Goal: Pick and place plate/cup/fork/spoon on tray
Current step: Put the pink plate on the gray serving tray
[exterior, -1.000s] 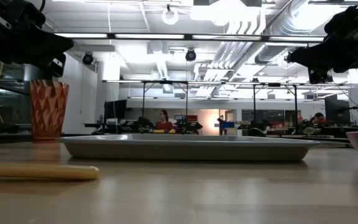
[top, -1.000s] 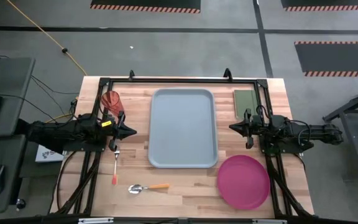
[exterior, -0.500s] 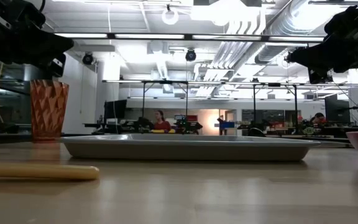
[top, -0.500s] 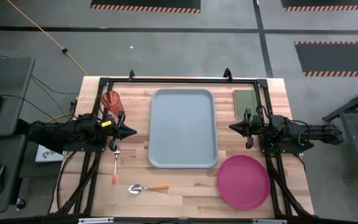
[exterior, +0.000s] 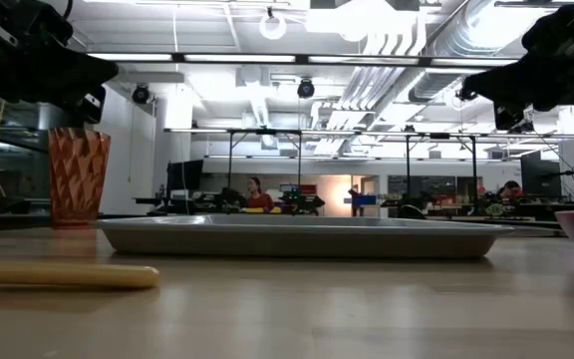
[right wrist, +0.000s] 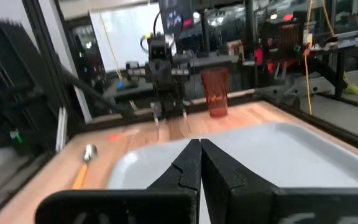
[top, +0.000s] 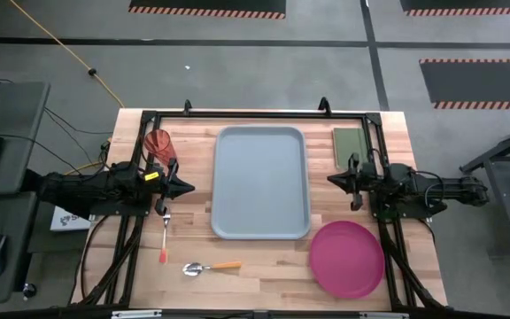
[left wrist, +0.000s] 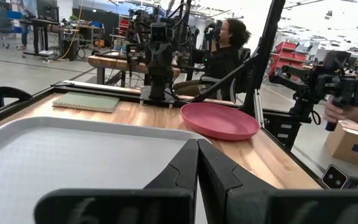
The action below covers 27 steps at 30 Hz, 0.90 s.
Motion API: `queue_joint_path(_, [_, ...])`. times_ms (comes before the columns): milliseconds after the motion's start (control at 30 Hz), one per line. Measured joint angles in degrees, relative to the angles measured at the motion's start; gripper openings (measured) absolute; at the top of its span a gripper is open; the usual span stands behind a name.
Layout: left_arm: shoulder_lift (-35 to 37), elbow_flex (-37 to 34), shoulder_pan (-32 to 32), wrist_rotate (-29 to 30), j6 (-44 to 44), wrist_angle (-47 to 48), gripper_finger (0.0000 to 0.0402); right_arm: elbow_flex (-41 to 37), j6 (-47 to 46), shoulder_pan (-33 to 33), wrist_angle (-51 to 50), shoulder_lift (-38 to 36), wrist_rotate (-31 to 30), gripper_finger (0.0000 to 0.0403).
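Right end effector (top: 335, 181), fingers closed and empty, hovers at the tray's (top: 261, 182) 3 o'clock edge. The plate (top: 346, 258) lies on the table at its 5 o'clock, nearer this arm. Left end effector (top: 187, 187) is likewise closed, beside the cup (top: 158, 143).

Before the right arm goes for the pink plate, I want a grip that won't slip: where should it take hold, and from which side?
Take the plate by its raised rim on the edge nearest the right gripper, coming down from above. It lies flat on the table with nothing resting on it; only the upturned lip gives the fingers something to pinch, probably one finger inside and one outside.
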State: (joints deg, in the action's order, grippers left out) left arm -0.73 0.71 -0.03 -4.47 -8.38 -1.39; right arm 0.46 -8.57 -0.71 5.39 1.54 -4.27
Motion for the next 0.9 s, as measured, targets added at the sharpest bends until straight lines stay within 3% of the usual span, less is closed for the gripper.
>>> queue_joint_path(267, [0.0, 0.0, 0.0, 0.0, 0.0, 0.0, 0.0000, 0.0, -8.8, 0.0, 17.5, 0.5, -8.9, 0.0000])
queue_joint_path(467, [0.0, 0.0, 0.0, 0.0, 0.0, 0.0, 0.0000, 5.8, -13.9, 0.3, 17.7, 9.6, -4.4, 0.0034])
queue_joint_path(600, [0.0, 0.0, 0.0, 0.0, 0.0, 0.0, 0.0000, 14.8, -18.5, 2.1, -0.9, 20.0, -1.5, 0.0093])
queue_joint_path(733, [0.0, 0.0, 0.0, 0.0, 0.0, 0.0, 0.0000, 25.4, -25.0, 5.2, -22.7, 30.6, 6.4, 0.0150])
queue_joint_path(900, [0.0, 0.0, 0.0, 0.1, 0.0, 0.0, 0.0000, 32.0, -36.0, 11.1, -40.9, 40.4, 14.6, 0.0188])
